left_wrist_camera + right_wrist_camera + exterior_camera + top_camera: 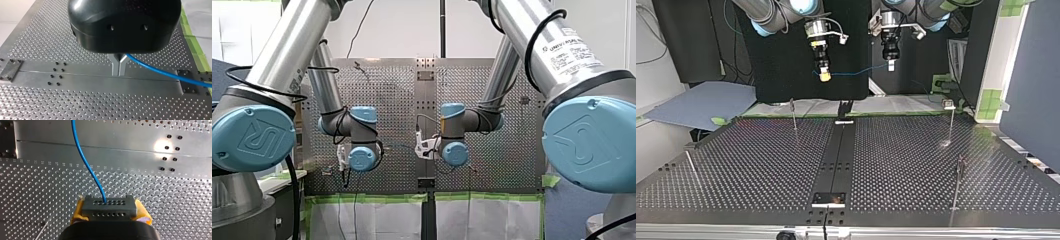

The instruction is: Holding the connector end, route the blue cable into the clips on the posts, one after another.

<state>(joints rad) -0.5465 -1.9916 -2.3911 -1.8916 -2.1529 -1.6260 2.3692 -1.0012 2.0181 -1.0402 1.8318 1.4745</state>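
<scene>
Between right hand (824, 75) clamping its connector (109, 206) and left hand (119, 72) pinching it, blue cable (88, 168) spans sideways.

Both arms hang high above the desk (911, 150), pointing down. The left gripper (119, 71) pinches the blue cable (87, 167). The right gripper (824, 76) clamps the connector (109, 206).

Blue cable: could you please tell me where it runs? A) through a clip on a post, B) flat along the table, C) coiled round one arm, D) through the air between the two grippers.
D: the top view shows the blue cable hanging between my left gripper and the connector in my right gripper, above the table.
</scene>
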